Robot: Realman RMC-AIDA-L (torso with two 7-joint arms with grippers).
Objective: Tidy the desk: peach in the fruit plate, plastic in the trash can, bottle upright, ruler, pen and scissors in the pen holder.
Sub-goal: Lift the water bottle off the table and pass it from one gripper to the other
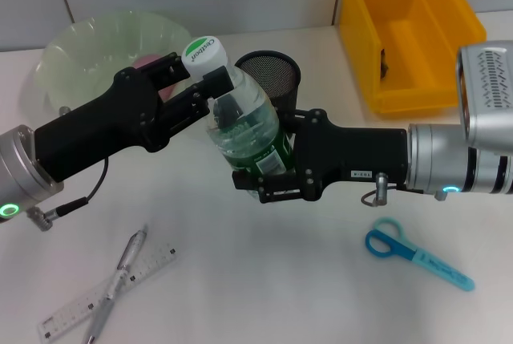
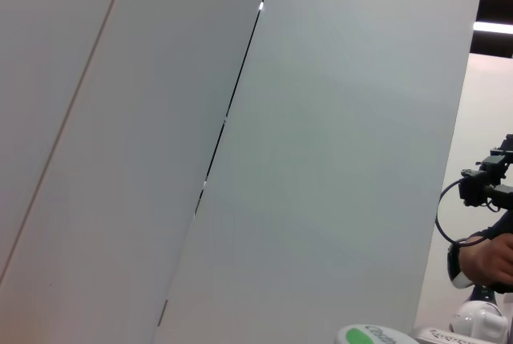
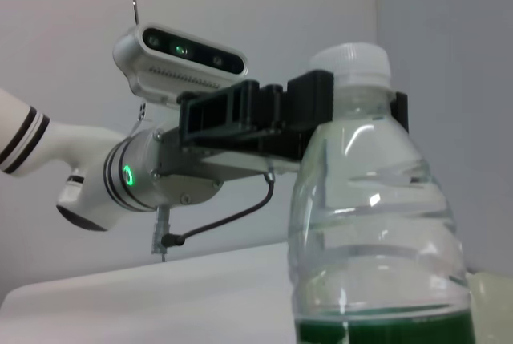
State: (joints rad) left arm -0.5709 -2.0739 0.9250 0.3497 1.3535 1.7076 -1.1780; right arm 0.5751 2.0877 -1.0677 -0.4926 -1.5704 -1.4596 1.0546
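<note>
Two grippers held the clear green-labelled plastic bottle: my left gripper clamped its neck, my right gripper its body; uneven release risked toppling it.

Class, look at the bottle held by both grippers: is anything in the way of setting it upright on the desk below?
Nothing visible blocks it. The left gripper holds the bottle at its neck, the right gripper at its base, and the bare desk lies beneath. The pen holder stands just behind.
</note>
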